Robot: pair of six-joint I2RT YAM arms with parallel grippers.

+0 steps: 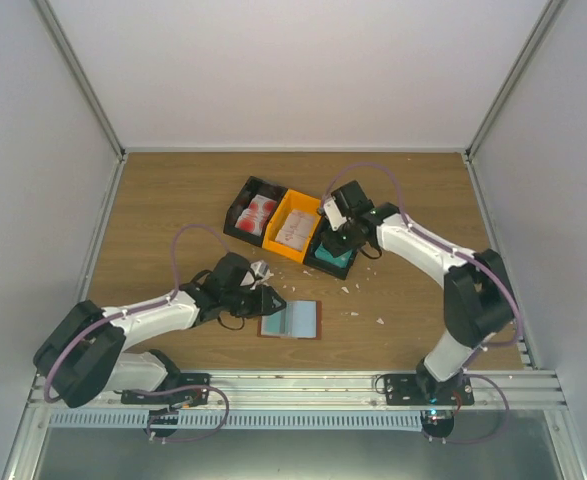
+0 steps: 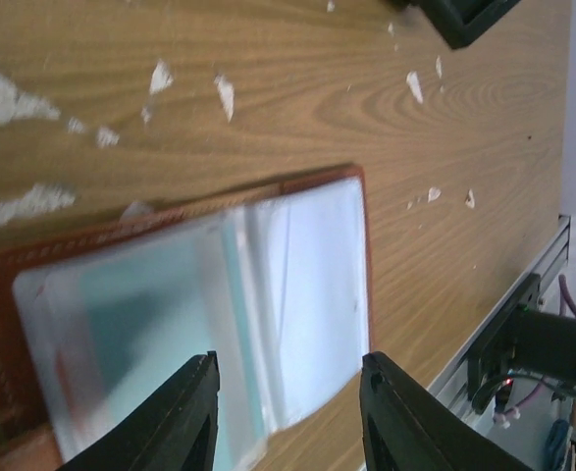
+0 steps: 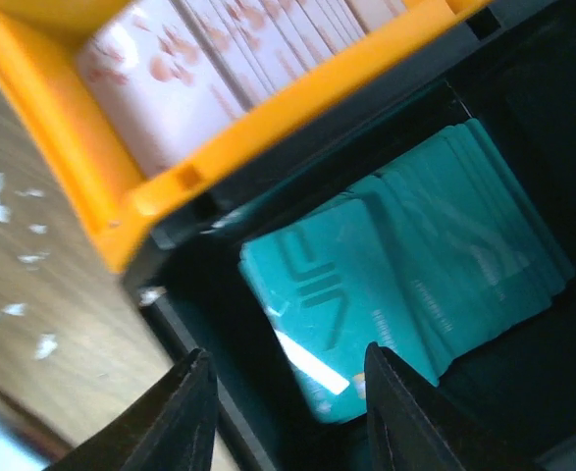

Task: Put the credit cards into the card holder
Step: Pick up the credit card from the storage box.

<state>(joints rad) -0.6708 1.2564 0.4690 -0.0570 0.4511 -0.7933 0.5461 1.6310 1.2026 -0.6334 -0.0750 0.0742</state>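
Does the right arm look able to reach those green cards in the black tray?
Probably yes. The right tool hangs right over the green cards in the black tray, jaws apart, and nothing lies between them.

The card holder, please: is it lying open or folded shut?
Open. The card holder lies spread flat on the table, pale blue pockets facing up, brown leather border around them.

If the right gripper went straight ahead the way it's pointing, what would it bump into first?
Probably the teal cards lying in the black tray. The right gripper points right at them, jaws apart. How far off they are is hard to tell.
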